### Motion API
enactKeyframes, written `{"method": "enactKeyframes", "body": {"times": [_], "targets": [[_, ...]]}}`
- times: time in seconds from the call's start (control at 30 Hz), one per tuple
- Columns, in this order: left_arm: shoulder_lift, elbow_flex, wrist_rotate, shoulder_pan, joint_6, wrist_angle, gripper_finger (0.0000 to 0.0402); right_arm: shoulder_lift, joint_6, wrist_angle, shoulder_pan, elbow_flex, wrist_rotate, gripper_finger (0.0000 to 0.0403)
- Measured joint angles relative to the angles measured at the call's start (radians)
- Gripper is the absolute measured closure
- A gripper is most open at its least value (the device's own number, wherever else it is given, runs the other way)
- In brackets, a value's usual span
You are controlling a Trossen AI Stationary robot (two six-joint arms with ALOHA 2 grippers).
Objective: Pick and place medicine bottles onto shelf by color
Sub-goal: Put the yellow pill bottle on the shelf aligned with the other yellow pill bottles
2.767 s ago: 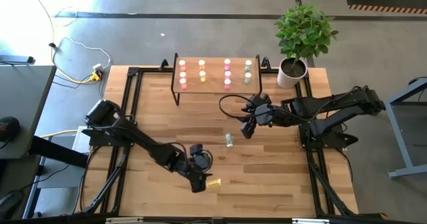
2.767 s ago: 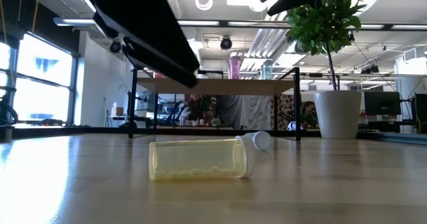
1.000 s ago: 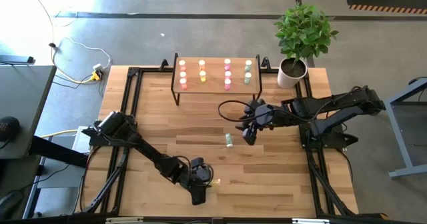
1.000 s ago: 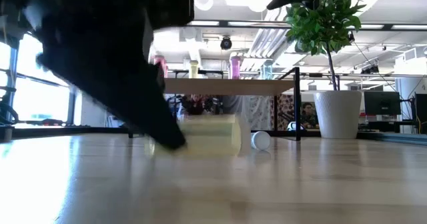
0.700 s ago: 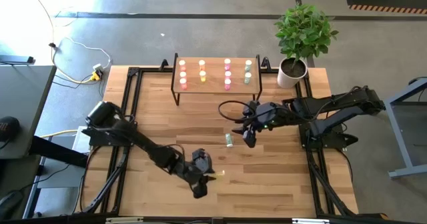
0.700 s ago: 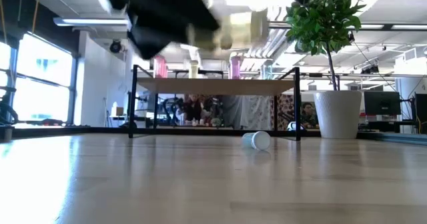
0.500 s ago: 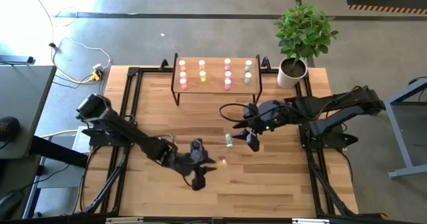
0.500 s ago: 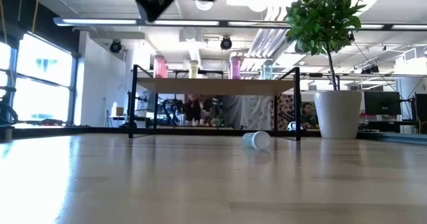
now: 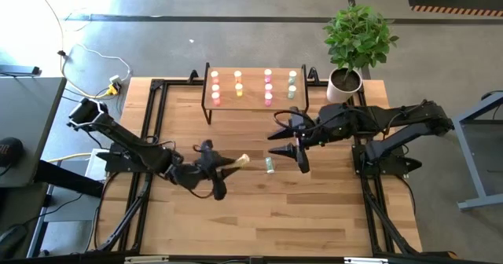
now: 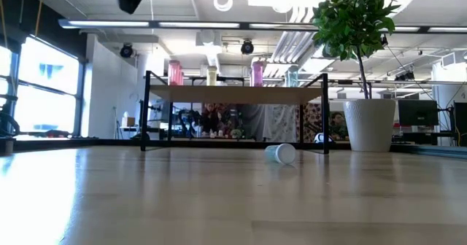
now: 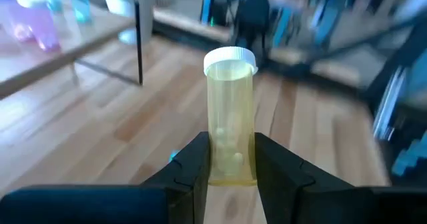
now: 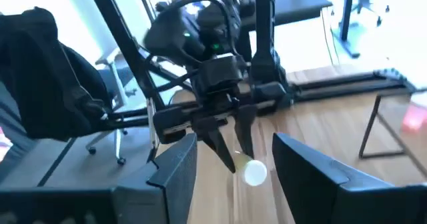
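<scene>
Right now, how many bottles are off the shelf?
2: a yellow bottle in the shut left gripper, and a pale green bottle lying on the table below the right gripper.

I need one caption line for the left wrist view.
Left tool holds a yellow bottle by its base, white cap away, above the wooden table.

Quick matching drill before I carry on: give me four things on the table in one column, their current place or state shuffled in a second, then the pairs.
Things:
1. yellow bottle
2. pale green bottle
3. right hand
4. shelf

Place or state:
A. open, above the tabletop beside the lying bottle
B. lying on its side on the tabletop
C. gripped in the shut left hand, lifted off the table
D. at the table's far edge, bottles in rows on top

Pairs: 1-C, 2-B, 3-A, 4-D
</scene>
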Motion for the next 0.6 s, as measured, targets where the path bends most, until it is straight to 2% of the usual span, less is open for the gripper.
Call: {"method": "enactKeyframes", "body": {"times": [0.1,0.23,0.4,0.6], "targets": [[-0.053,-0.091,-0.052,0.0,0.02,0.155,0.0312,0.004,-0.02,0.051,-0.007,0.0,0.0,0.0216],[-0.079,-0.186,-0.07,0.01,0.102,0.412,0.0312,0.023,-0.02,0.14,-0.03,-0.001,0.012,0.0216],[-0.079,-0.271,-0.022,0.043,0.196,0.652,0.0312,0.069,-0.021,0.221,-0.073,-0.001,0.022,0.0216],[-0.078,-0.351,0.087,0.115,0.24,0.803,0.0311,0.116,0.008,0.243,-0.138,-0.001,0.02,0.0216]]}}
